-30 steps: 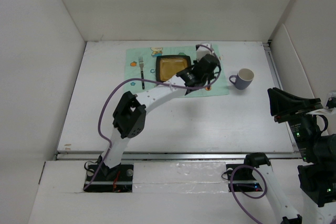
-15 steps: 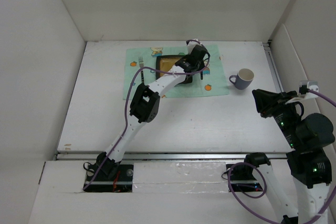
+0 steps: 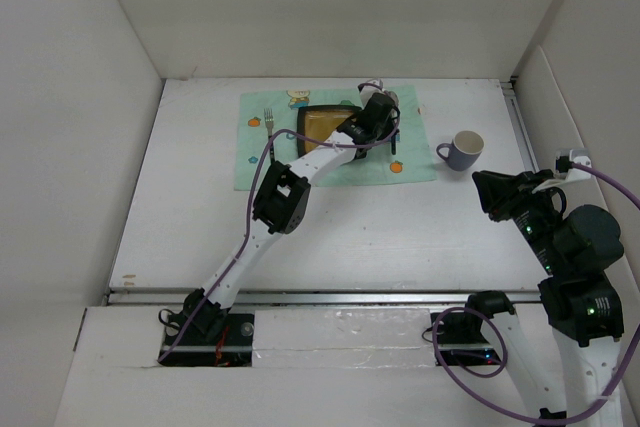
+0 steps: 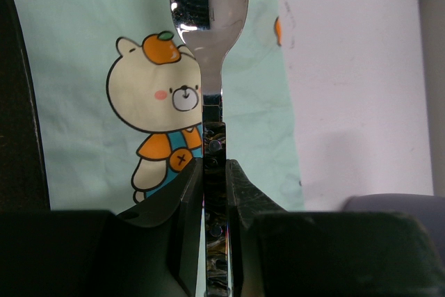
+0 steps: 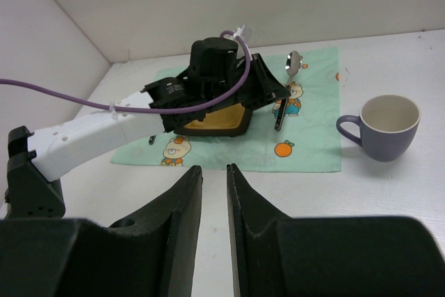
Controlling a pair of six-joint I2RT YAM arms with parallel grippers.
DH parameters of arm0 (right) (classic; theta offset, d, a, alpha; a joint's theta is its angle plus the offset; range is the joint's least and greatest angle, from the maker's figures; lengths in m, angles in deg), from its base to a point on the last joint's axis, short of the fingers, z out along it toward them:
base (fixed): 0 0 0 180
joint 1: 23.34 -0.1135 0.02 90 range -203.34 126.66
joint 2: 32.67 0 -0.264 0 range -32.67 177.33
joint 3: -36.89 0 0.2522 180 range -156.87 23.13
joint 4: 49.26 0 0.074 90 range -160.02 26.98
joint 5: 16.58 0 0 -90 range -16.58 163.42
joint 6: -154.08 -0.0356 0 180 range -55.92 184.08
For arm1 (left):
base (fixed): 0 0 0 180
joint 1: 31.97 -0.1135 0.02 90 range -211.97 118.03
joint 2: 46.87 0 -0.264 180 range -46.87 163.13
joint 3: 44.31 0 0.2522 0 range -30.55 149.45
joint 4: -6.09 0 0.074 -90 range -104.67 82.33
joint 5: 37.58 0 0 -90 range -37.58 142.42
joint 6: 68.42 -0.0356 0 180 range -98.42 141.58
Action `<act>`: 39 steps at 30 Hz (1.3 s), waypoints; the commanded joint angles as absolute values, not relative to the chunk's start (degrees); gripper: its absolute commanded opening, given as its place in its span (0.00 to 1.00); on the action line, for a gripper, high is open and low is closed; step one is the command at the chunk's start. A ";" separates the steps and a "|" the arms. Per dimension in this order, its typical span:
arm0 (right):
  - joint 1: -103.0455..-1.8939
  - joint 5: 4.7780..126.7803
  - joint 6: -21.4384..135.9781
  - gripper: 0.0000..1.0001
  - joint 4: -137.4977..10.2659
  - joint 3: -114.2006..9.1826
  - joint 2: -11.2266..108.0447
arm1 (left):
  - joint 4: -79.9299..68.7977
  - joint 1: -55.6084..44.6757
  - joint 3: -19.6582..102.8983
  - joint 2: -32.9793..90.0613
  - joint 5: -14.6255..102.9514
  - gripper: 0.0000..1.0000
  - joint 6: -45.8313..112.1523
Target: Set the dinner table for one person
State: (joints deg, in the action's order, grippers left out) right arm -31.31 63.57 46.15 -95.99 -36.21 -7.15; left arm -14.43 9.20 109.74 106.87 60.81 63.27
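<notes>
My left gripper (image 4: pixel 214 166) is shut on the handle of a shiny metal spoon (image 4: pixel 208 5). It holds the spoon over the right part of the mint-green placemat (image 3: pixel 262 162), just right of the dark square plate (image 3: pixel 322 123). The spoon (image 5: pixel 294 62) points to the far side; whether it touches the cloth I cannot tell. A fork (image 3: pixel 269 137) lies on the mat left of the plate. A lilac mug (image 3: pixel 462 150) stands on the white dinner table (image 3: pixel 380 232) right of the mat. My right gripper (image 5: pixel 214 169) hovers open and empty over the table's right side, short of the mug (image 5: pixel 382 124).
White walls close in the table at the back and on both sides. A metal rail (image 3: pixel 330 296) runs along the near edge. The left arm (image 3: pixel 280 197) stretches diagonally across the table's middle with its purple cable.
The left gripper has shifted a little toward the far side with the spoon, its elbow rising over the table. The right arm has swung left from the frame's edge, toward the mug.
</notes>
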 commanded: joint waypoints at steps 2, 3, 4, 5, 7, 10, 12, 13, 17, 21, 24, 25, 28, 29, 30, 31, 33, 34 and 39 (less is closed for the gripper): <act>-31.78 63.58 47.03 0.27 -93.96 -35.94 -6.57 | -10.66 8.46 111.75 108.70 59.81 0.00 65.26; -31.78 63.92 46.95 0.27 -93.96 -35.85 -6.57 | -10.48 8.46 111.83 108.88 59.28 0.00 65.61; -31.78 63.93 46.95 0.27 -93.70 -35.50 -6.74 | -10.31 7.85 111.83 108.96 59.02 0.00 66.05; -31.78 63.84 46.95 0.27 -93.61 -35.32 -6.74 | -10.31 7.85 111.83 109.05 59.02 0.00 66.14; -31.78 63.75 47.29 0.27 -93.69 -35.41 -6.39 | -9.96 7.85 111.48 108.88 59.89 0.00 65.97; -31.78 63.75 47.12 0.27 -93.52 -34.80 -6.65 | -9.52 7.85 110.61 108.53 60.25 0.00 66.32; -31.78 63.58 47.21 0.27 -93.43 -34.71 -6.39 | -9.34 7.85 110.25 108.61 60.33 0.00 66.41; -31.78 63.66 47.30 0.27 -93.60 -34.88 -6.22 | -9.25 7.85 110.25 108.96 60.33 0.00 66.49; -31.78 63.93 47.21 0.27 -93.17 -34.88 -6.39 | -9.52 7.85 109.46 108.97 59.89 0.04 67.46; -31.78 64.37 47.21 0.27 -93.44 -34.80 -6.57 | -8.72 7.85 107.09 107.82 61.03 0.08 68.34; -31.78 64.45 47.56 0.27 -94.39 -35.14 -6.39 | -9.07 7.85 106.91 107.56 61.74 0.13 68.42; -31.78 64.80 47.65 0.27 -94.66 -35.23 -6.65 | -9.34 7.85 106.91 107.65 61.65 0.15 68.86; -31.78 65.25 47.65 0.28 -94.31 -35.14 -7.27 | -9.78 7.85 106.74 107.56 61.48 0.21 69.04; -31.78 65.25 47.56 0.28 -94.48 -35.49 -7.01 | -9.34 7.85 106.30 107.38 61.48 0.22 69.22; -31.78 65.33 47.91 0.28 -95.09 -35.93 -6.83 | -8.99 7.85 105.60 107.12 61.30 0.27 69.30; -31.78 65.42 47.83 0.28 -95.01 -35.94 -6.92 | -8.99 7.85 105.42 106.86 61.21 0.29 69.39; -31.78 65.42 47.65 0.28 -94.40 -35.59 -7.09 | -8.90 7.85 104.98 106.33 60.60 0.33 69.39; -31.78 65.51 47.82 0.28 -94.48 -35.67 -6.57 | -8.38 7.85 104.37 105.20 60.69 0.34 69.31; -31.78 66.21 47.47 0.17 -93.70 -34.62 -5.69 | -6.88 7.85 101.20 100.27 60.07 0.36 69.05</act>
State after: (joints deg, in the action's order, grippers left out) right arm -31.31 65.23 46.92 -95.77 -34.87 -6.30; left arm -6.35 8.04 102.88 108.05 60.22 69.48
